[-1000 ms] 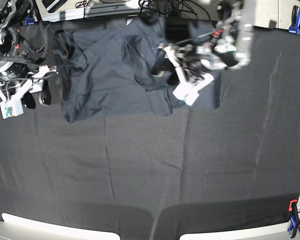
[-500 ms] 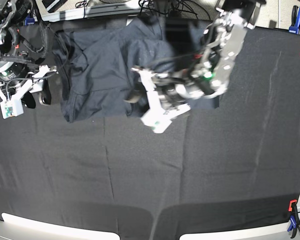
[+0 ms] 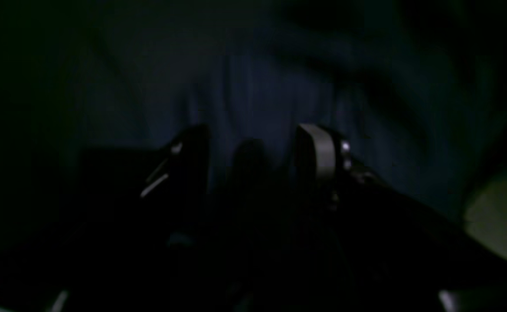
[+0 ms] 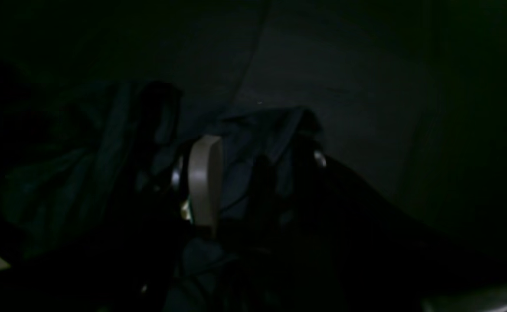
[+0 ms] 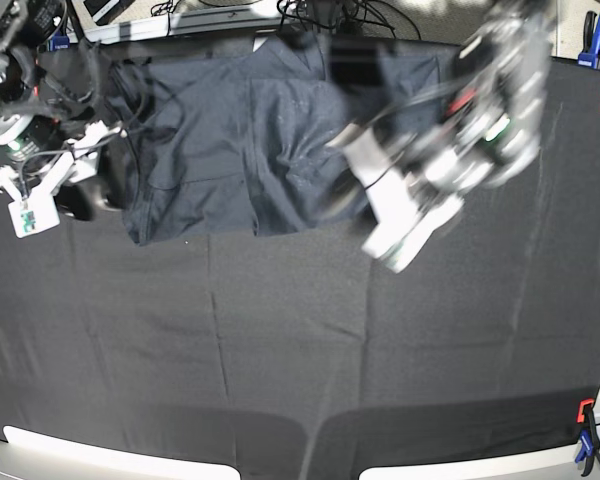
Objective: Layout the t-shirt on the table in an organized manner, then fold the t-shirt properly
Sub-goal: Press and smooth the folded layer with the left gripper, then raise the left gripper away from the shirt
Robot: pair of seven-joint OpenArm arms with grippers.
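The dark charcoal t-shirt (image 5: 230, 140) lies spread but creased at the far middle of the black cloth table (image 5: 280, 350). My left gripper (image 5: 392, 232) is motion-blurred at the shirt's near right edge. In the left wrist view its fingers (image 3: 316, 151) stand apart, open, with dim shirt fabric (image 3: 257, 86) beyond them. My right gripper (image 5: 30, 205) sits at the table's far left, beside the shirt's left edge. In the right wrist view it (image 4: 255, 160) is open, with a shirt edge (image 4: 270, 125) just past the fingertips.
Blue and red clamps (image 5: 595, 40) hold the cloth at the far right corner, and another clamp (image 5: 585, 430) at the near right. The white rim (image 5: 80, 455) runs along the near edge. Cables and gear (image 5: 320, 12) lie behind the shirt.
My left arm swung left across the shirt's lower edge, then back right and slightly nearer. The folded flap there now lies flatter. My right gripper shifted slightly toward the shirt.
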